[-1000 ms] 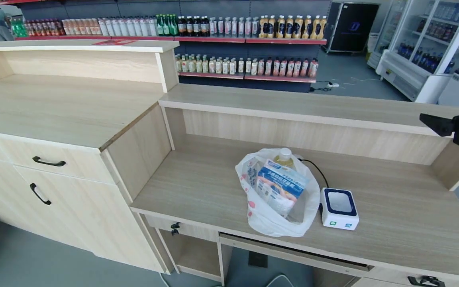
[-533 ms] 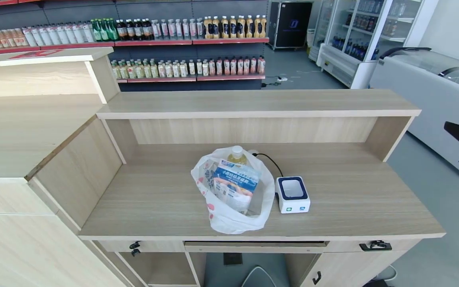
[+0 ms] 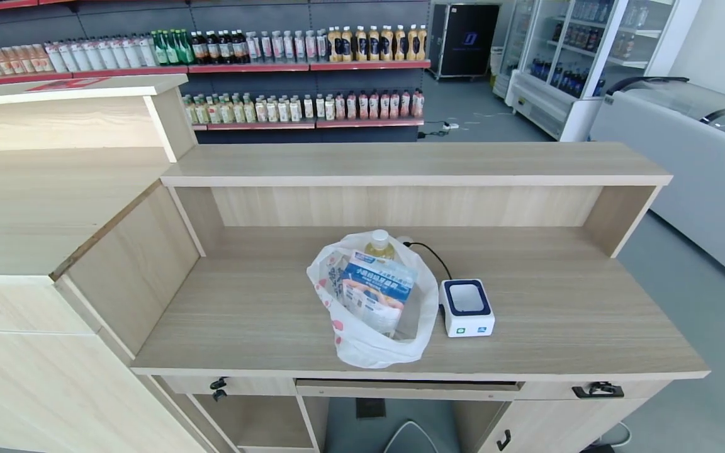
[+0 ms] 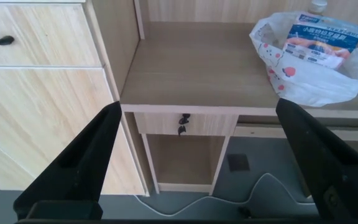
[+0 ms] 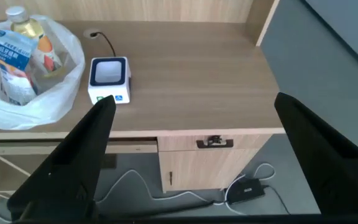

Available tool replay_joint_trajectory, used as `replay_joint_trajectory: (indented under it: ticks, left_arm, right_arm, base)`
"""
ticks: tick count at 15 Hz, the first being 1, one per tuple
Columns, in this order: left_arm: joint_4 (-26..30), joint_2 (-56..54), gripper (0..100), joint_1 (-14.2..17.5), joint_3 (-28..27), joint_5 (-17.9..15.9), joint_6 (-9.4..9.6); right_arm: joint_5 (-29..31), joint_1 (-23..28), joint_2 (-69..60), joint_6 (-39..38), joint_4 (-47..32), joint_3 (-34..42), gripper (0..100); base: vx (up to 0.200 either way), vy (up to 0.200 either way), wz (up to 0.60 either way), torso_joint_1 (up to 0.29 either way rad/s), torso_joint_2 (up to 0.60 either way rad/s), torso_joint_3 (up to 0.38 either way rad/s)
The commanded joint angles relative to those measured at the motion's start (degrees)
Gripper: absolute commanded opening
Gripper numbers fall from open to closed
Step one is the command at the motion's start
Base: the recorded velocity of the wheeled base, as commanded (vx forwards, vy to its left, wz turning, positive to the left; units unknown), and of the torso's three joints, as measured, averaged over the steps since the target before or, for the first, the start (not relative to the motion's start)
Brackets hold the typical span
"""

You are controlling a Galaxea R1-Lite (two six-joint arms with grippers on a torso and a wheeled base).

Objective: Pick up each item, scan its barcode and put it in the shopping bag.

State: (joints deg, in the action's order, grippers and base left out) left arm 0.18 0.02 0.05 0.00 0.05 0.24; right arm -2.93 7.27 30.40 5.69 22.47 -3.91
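Seemingly the job was at or near its end: the shopping bag (image 3: pixel 362 343) stood open on the counter (image 3: pixel 557 314), touching or just beside the scanner (image 3: pixel 467 307) on the scanner's left, and the goods to be seen were already inside it. A blue-and-white pack (image 3: pixel 378 292) leaned upright in the bag's mouth, and a white-capped bottle (image 3: pixel 379 242) stood behind it, on the scanner's far left. Whether either had been scanned could not be told. A black cable (image 3: pixel 428 251) ran from behind the scanner toward the counter's back wall. The left gripper (image 4: pixel 197 106) hung with its fingers spread wide and nothing between them, out in front of the counter and well left of the scanner; the right gripper (image 5: pixel 194 98) was likewise spread and empty, on the scanner's near side. The pack bore white characters on a blue band.
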Motion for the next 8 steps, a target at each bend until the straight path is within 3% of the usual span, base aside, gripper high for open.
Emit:
replay_joint_trajectory:
  ticks: [1, 4, 8]
  left_arm:
    - [0.0, 0.0, 100, 0.0, 0.0, 0.0, -0.07]
    - [0.0, 0.0, 100, 0.0, 0.0, 0.0, 0.02]
    - [0.0, 0.0, 100, 0.0, 0.0, 0.0, -0.07]
  right_arm:
    - [1.1, -3.2, -16.8, -2.4, -9.6, 3.9, 100]
    - [1.2, -3.7, -25.6, -4.5, -20.5, 3.9, 100]
    - [3.0, -6.6, -28.9, -5.2, -21.5, 3.9, 100]
  base:
    - [0.000, 0.000, 0.00, 0.000, 0.00, 0.000]
    - [0.000, 0.000, 0.00, 0.000, 0.00, 0.000]
    - [0.000, 0.000, 0.00, 0.000, 0.00, 0.000]
